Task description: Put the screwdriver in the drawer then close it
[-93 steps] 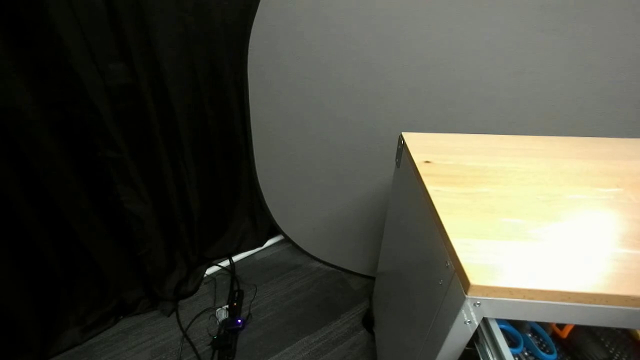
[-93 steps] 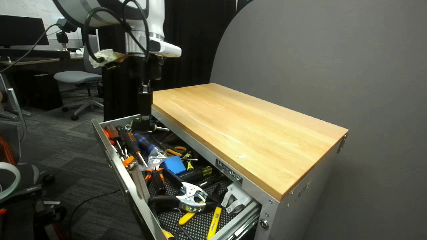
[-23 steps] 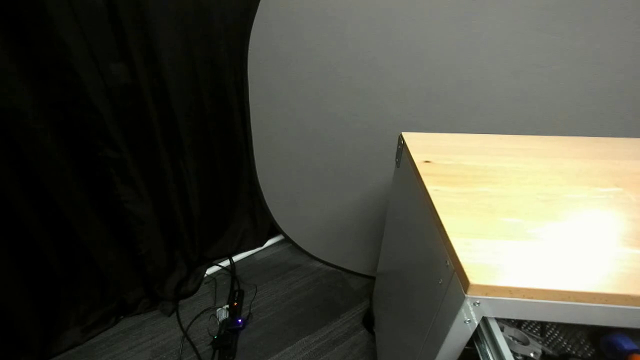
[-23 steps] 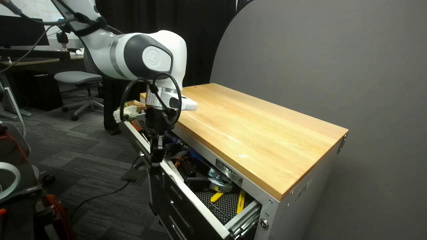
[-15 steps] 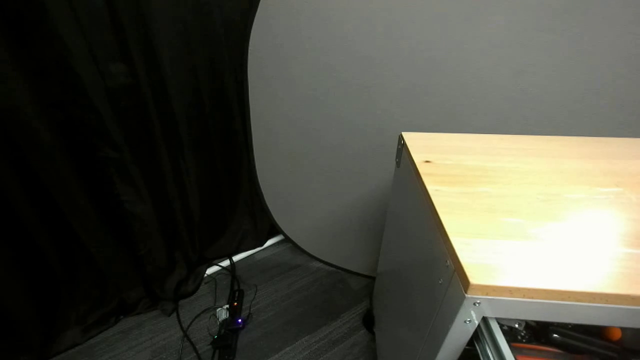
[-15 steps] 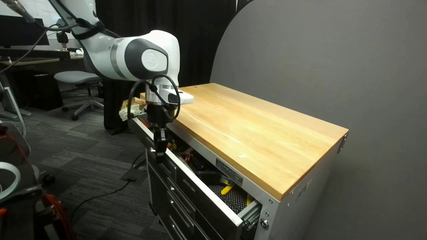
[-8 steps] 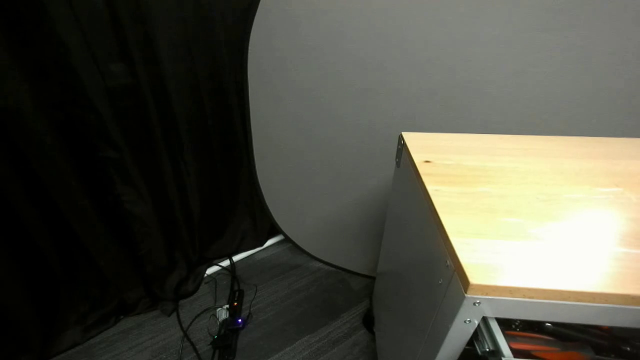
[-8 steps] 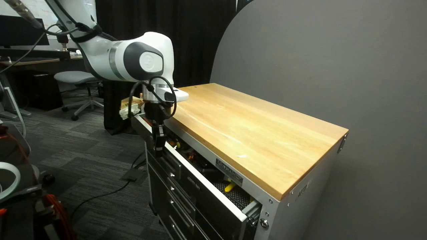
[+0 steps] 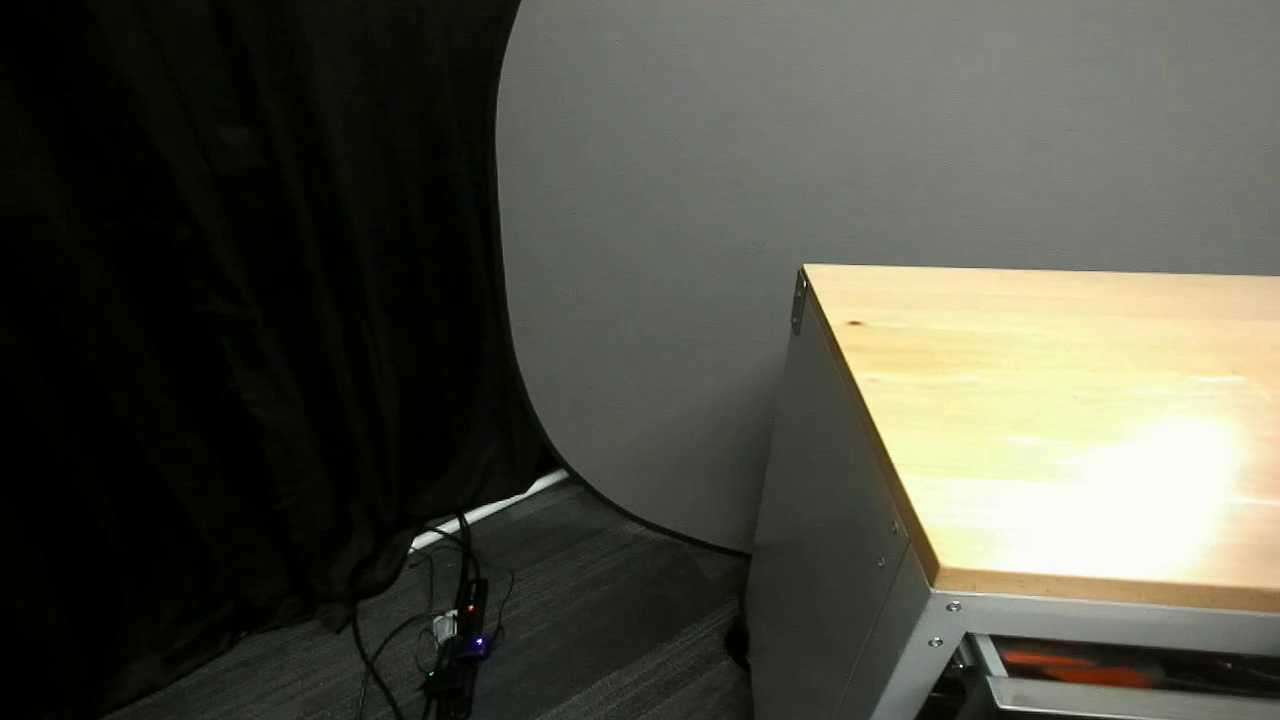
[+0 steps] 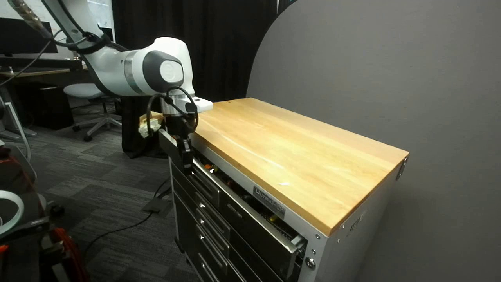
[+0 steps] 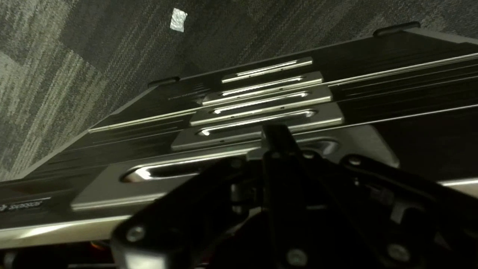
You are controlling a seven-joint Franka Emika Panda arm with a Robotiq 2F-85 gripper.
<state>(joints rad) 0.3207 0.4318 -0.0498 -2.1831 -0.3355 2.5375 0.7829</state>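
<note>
Drawer (image 10: 254,229): partly out beneath the wooden top (image 10: 297,150); closing looks like the step in hand.
Gripper (image 11: 277,136): fingers pressed together, nothing visible between; overlaps handle plate (image 11: 145,189) in wrist view, contact unclear.
Push: next, likely steady and straight inward until flush.
Drawer contents: blurred orange items (image 9: 1105,677), a yellow piece (image 10: 273,217).
Screwdriver: cannot pick it out in any view; presumably inside.

drawer (image 10: 256,229) farther in vs. bef., fingers (image 11: 278,138) outside

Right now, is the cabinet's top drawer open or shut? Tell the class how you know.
Partly open. In both exterior views the top drawer juts out from under the wooden top, and something orange shows in the gap.
</note>
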